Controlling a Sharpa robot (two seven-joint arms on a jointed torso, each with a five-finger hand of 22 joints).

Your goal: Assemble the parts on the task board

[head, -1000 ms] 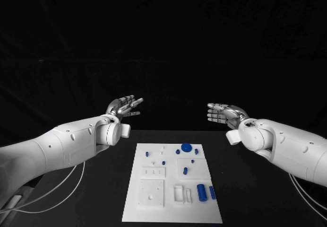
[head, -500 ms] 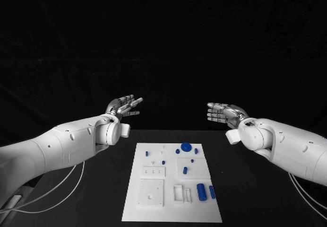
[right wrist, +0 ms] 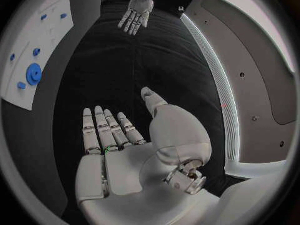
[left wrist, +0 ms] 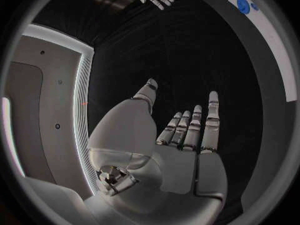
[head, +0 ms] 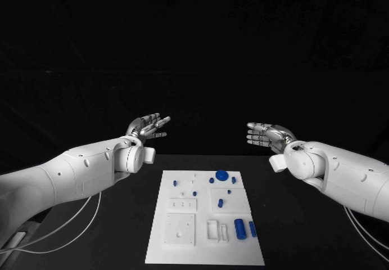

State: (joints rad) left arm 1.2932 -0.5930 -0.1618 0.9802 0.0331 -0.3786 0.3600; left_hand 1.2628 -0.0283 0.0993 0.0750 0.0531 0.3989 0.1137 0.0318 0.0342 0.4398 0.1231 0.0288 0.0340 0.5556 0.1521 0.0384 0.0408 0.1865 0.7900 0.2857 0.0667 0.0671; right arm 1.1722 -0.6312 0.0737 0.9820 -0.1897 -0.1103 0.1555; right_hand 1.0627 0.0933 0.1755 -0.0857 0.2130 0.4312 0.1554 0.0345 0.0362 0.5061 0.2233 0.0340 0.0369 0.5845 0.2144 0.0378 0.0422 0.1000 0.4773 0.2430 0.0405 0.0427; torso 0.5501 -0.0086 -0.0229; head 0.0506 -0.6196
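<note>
The white task board lies lengthwise in the middle of the black table. On it sit small blue parts: a round disc at the far end, a long cylinder and a slimmer one near the right edge, and several little pegs between. My left hand is raised beyond the board's far left, palm inward, fingers spread and empty. My right hand is raised beyond the far right, fingers apart and empty. The board and disc show in the left wrist view, the board and disc in the right wrist view.
White cables hang under my left arm at the table's left side, and more run under the right arm. Black table surface lies on both sides of the board.
</note>
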